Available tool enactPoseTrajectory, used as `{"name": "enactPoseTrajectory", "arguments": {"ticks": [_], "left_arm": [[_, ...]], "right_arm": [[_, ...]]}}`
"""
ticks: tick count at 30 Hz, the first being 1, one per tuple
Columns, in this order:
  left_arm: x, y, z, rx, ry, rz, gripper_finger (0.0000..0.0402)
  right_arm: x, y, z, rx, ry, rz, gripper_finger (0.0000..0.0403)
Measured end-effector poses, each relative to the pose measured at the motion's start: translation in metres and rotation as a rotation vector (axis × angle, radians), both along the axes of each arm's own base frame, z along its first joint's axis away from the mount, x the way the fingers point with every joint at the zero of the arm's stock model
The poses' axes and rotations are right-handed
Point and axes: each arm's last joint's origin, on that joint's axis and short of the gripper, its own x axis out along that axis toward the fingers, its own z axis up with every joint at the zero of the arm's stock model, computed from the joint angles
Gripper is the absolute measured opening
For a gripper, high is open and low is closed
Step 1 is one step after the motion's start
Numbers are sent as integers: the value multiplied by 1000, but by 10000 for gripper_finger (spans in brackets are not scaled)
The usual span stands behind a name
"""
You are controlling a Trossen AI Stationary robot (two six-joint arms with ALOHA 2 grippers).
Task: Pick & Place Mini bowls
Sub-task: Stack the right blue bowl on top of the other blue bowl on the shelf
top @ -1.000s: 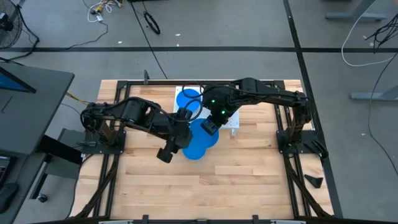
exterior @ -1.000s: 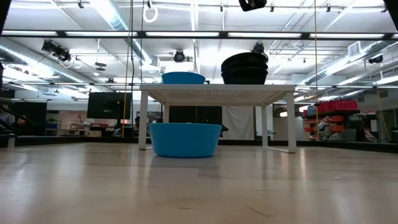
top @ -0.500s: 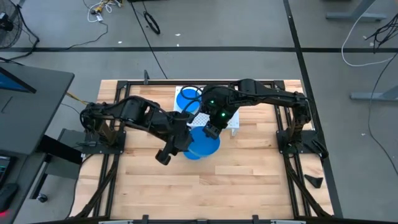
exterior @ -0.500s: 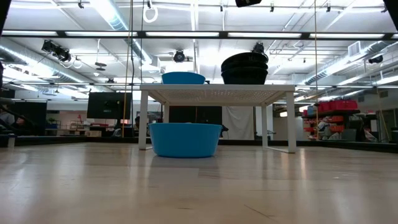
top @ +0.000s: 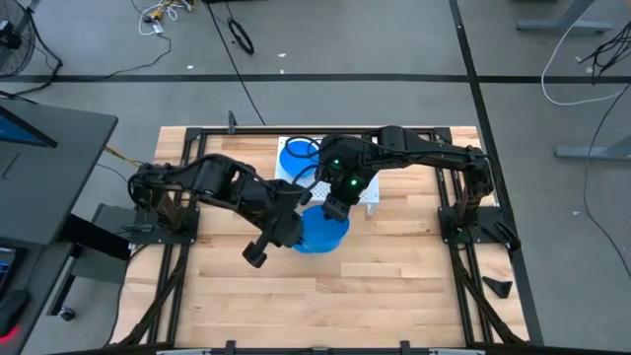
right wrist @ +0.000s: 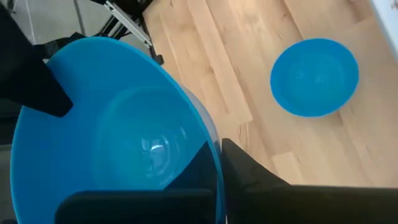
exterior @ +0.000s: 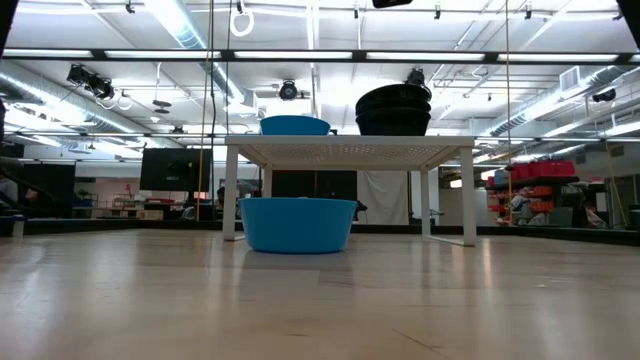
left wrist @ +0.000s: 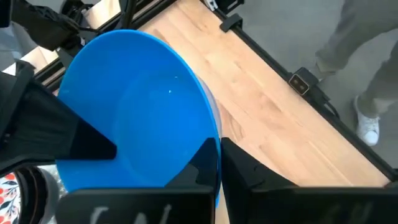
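Observation:
A bright blue mini bowl (top: 317, 227) hangs in the air between my two grippers, in front of the white perforated rack (exterior: 350, 150). My left gripper (left wrist: 219, 155) is shut on its rim, and my right gripper (right wrist: 221, 155) is shut on the rim across from it. A second blue bowl (right wrist: 314, 78) stands on its base on the table below, in front of the rack's near edge (exterior: 297, 224). A third blue bowl (top: 296, 156) sits on top of the rack. The held bowl is above the low view's frame. My left gripper holds the blue bowl by its rim (left wrist: 210, 140), with one finger inside the bowl and one outside. It comes from the table's left and near side. The bowl is lifted clear of the table. My right gripper holds the same bowl by its rim (right wrist: 213, 146) on the side across from the left gripper, one finger inside and one outside. It reaches in from the far right, slanting down. The bowl hangs clear above the table.
A stack of bowls (exterior: 393, 108), dark against the light, stands on the rack beside the blue one. A red-flowered white bowl (left wrist: 12, 186) shows beside the held bowl. Black frame rails (top: 449, 212) edge the table. A person's legs (left wrist: 367, 74) stand beyond it.
My right gripper has carried the held bowl a little toward the table's near edge, so it now covers more of the bowl on the table. My left arm's wrist has swung slightly toward the near edge, its gripper staying at the bowl.

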Motion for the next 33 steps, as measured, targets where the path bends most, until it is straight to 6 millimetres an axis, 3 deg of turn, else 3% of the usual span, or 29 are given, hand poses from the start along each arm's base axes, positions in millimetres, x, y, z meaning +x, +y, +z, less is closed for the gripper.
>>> {"name": "enactPoseTrajectory", "arguments": {"ticks": [10,14,18,24,33], "left_arm": [[-4,-6,-3,61,20,1,4],[-7,-4,-5,75,62,44,4],[-10,-1,-8,122,102,115,4],[-12,6,-10,148,126,267,4],[-11,33,-12,33,197,559,4]], "right_arm": [[-9,-6,7,-6,-51,80,107],[-21,-17,19,-22,-92,70,154],[-36,-34,32,-165,-136,-22,187],[-63,-53,51,-414,-148,-234,203],[-100,-54,74,-591,-177,-368,197]]}}
